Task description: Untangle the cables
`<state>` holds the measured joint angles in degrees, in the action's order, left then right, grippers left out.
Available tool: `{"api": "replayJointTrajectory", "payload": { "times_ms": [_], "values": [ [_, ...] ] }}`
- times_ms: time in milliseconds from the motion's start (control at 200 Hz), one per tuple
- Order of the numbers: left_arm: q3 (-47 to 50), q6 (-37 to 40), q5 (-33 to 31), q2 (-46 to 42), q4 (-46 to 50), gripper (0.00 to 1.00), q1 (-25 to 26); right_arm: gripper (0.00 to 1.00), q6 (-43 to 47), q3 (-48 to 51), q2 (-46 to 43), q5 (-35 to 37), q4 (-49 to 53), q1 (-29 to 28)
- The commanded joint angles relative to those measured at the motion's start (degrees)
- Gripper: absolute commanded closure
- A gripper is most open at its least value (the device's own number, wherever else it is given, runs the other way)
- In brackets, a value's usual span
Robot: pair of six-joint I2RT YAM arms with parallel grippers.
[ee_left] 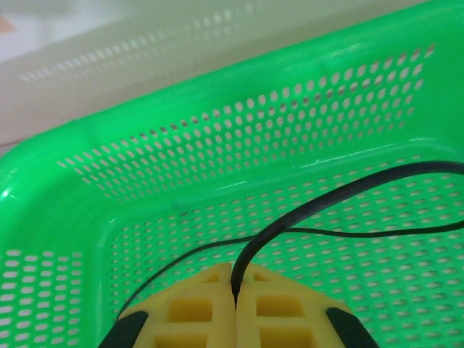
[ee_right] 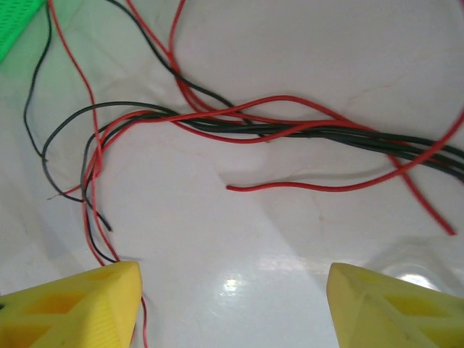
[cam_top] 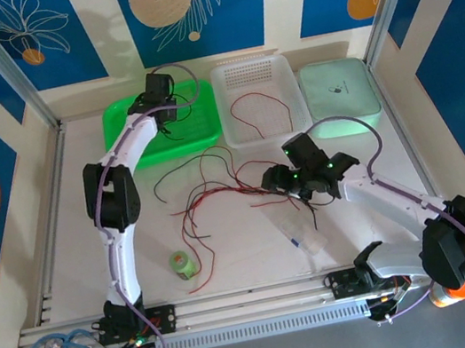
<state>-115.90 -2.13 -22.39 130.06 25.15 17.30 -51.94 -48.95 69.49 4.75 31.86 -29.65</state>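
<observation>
– White counter (cam_top: 248, 261) first, as the biggest thing: where do the cables (cam_top: 217, 186) lie on it?
– Mostly in a loose red-and-black tangle at its middle, between the two arms. Behind it stand the green basket (cam_top: 205, 138) and, beside that, the white basket (cam_top: 251, 65), which has one red cable (cam_top: 238, 117) curled inside.
– And the hands?
– The left hand (ee_left: 233, 290) is over the green basket, pinched tight on a black cable (ee_left: 326, 199) that rises from between its fingers and arcs off to the right. The right hand (ee_right: 232, 290) hovers low over the tangle, spread wide, with nothing between its fingers.
– How would you do this step well?
– I judge it a drop-off: black into green. I'd lower before letting go, so the strand settles on the basket floor rather than springing over the rim. In the right wrist view a black strand runs toward the green corner, so a tail may trail out to the tangle. I can't tell if it's the same one.
– And the right?
– One red strand (ee_right: 312, 187) crosses over the bundle, but its free end lies apart. Closing on that end should lift it without dragging its neighbours.
– Any writing?
– A small dark mark on the mint lid (cam_top: 342, 105), too small to read.
</observation>
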Motion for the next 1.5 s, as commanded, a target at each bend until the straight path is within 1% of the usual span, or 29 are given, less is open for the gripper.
{"api": "replayJointTrajectory", "payload": {
  "times_ms": [0,45,60,135,245,335,440,590,695,765,825,900,1000,1091,1206,1316,1496],
  "values": [
    [-2.73,-2.62,1.92,3.64,2.33,1.0,-2.52,0.31,6.65,-4.79,-1.17,0.52,9.96,2.5],
    [-3.83,-3.25,2.46,4.42,3.48,1.0,-2.84,0.3,8.61,-6.12,-0.37,0.4,12.33,3.94],
    [-4.12,-3.42,2.71,4.63,3.77,0.98,-2.92,0.3,9.14,-6.42,-0.08,0.23,12.92,4.43],
    [-5.07,-4.92,4.36,5.49,5.3,0.84,-3.32,0.3,11.33,-7.83,2.63,-0.48,14.98,6.96],
    [-5.95,-7.95,8.16,5.74,7.42,0.57,-3.62,0.33,13.21,-9.12,8.29,-0.36,14.67,9.31],
    [-5.11,-9.69,11.81,4.21,7.54,0.4,-3.6,0.36,13.87,-10.29,13.67,1.39,12.87,9.85],
    [-3.06,-9.48,15.19,-0.09,5.92,0.28,-3.41,0.39,14.15,-11.9,19.37,3.64,11.38,9.86],
    [-3.02,-7.19,21.06,-6.52,5.79,0.16,-3.2,0.41,12.04,-11.28,24.39,9.57,7.58,9.48],
    [-3.02,-6.02,24.31,-10.7,6.6,0.14,-3.11,0.45,10.06,-9.98,26.98,10.75,4.08,9.36],
    [-2.82,-5.53,24.83,-13.14,7.81,0.14,-2.89,0.48,9.08,-9.42,28.4,11.17,2.15,9.09],
    [-2.27,-5.21,24.78,-15.28,8.7,0.14,-2.81,0.54,8.56,-9.24,29.44,11.26,1.01,8.99],
    [-0.93,-5.21,24.48,-18.03,9.53,0.14,-2.71,0.65,8.28,-9.02,30.11,11.71,0.09,8.91],
    [1.73,-5.63,24.15,-22.11,10.52,0.14,-2.41,0.86,8.26,-8.51,29.72,12.14,-0.56,8.95],
    [5.39,-6.37,24.3,-26.47,10.63,0.14,-2.29,1.0,8.76,-8.27,27.97,12.26,-0.5,8.74],
    [10.34,-8.6,23.83,-31.78,11.66,0.15,-2.24,1.0,10.35,-8.82,24.37,12.38,0.43,8.06],
    [15.16,-10.51,24.28,-36.1,13.16,0.15,-2.21,1.0,12.36,-10.64,19.61,12.34,2.37,6.16],
    [24.93,-13.23,30.98,-43.39,10.13,0.16,-1.84,1.0,16.18,-16.42,10.66,12.8,8.4,1.81]
  ]
}}
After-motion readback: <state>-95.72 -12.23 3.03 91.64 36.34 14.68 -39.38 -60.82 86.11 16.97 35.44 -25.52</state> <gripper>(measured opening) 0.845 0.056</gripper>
